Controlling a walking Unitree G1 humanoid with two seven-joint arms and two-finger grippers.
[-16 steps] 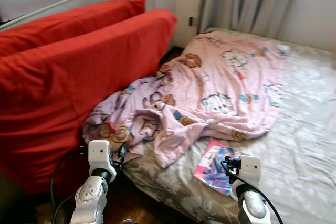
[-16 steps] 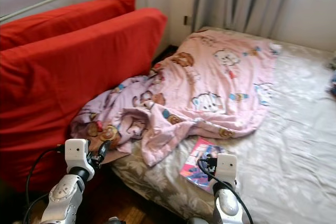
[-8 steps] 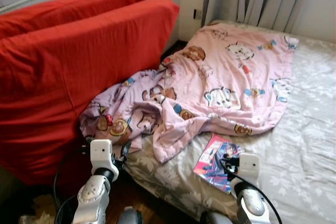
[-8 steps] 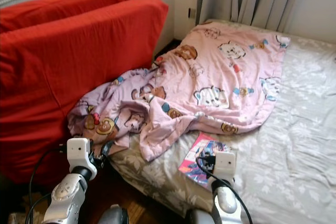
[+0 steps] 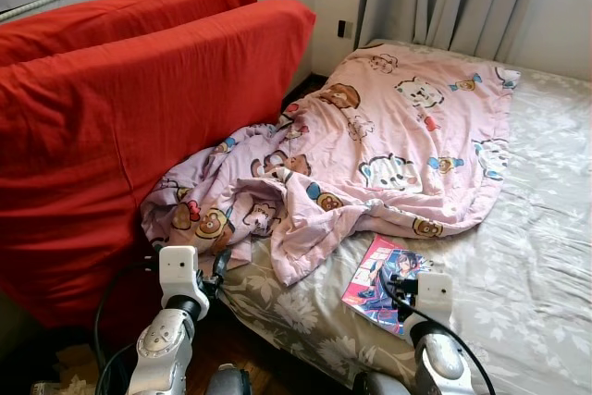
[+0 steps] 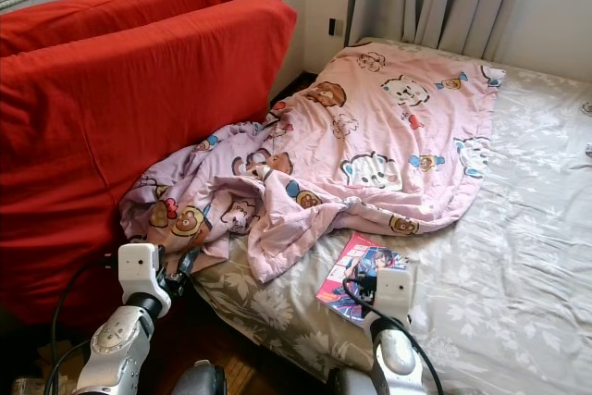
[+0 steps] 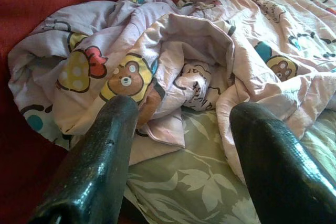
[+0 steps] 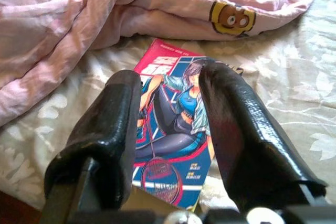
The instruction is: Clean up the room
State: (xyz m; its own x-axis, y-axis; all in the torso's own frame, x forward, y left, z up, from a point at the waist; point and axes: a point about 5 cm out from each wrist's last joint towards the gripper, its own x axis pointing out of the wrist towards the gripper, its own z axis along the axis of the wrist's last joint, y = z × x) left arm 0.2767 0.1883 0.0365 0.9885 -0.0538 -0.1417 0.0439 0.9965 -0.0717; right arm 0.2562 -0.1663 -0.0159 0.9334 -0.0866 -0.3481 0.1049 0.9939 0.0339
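Right pincer (image 8: 168,129) spread above the magazine (image 5: 381,284) beside the blanket (image 5: 370,154); left pincer (image 7: 184,145) spread. Risk: thin cover creasing if pinched flat.

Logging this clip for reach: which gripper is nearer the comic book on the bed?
Right. The right gripper hovers just above the comic book, jaws open. The left gripper is off by the crumpled pink blanket at the bed's edge.

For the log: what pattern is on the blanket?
Pink blanket printed with cartoon bears and animals; clearest in the left eye view.
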